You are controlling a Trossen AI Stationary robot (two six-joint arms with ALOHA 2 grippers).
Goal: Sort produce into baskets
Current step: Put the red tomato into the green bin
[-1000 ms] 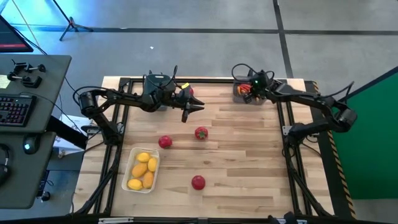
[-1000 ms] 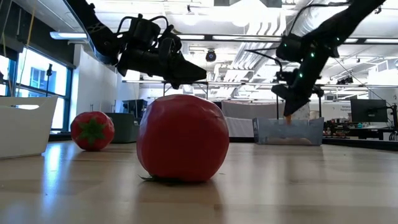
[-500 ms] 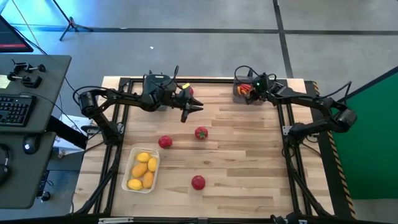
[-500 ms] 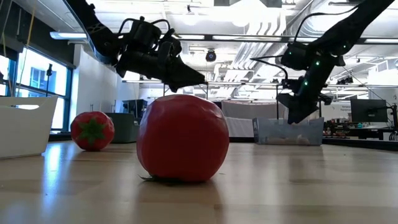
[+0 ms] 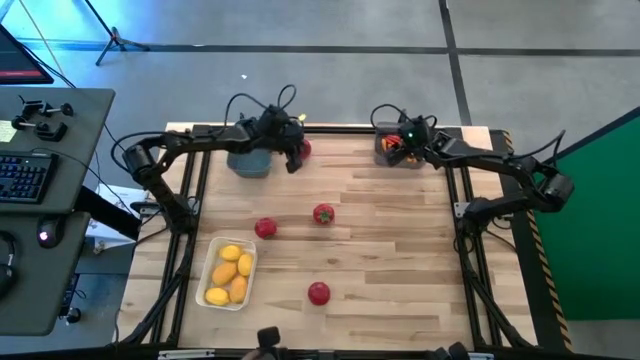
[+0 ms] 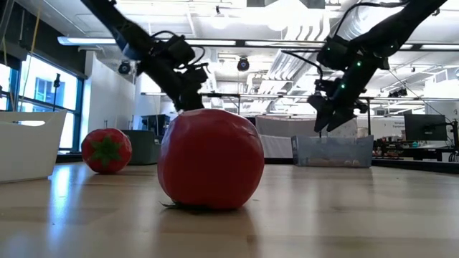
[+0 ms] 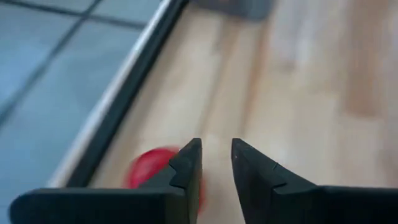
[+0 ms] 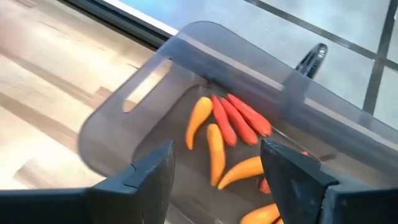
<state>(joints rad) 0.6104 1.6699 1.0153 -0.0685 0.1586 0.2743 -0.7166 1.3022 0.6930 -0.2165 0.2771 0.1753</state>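
The left gripper (image 5: 292, 160) has swung from mid-bench back to the far edge, beside the dark basket (image 5: 248, 162), its fingers a narrow gap apart, holding nothing, over a red tomato (image 5: 303, 149) that looks blurred there. That tomato seems its next pick. The right gripper (image 5: 398, 146) hovers spread and empty over the smoky basket (image 8: 155, 93) of peppers (image 8: 231, 121) at the far right corner. Three tomatoes (image 5: 322, 213) remain mid-bench; lemons (image 5: 230, 272) fill the white basket (image 5: 208, 272) near the front left.
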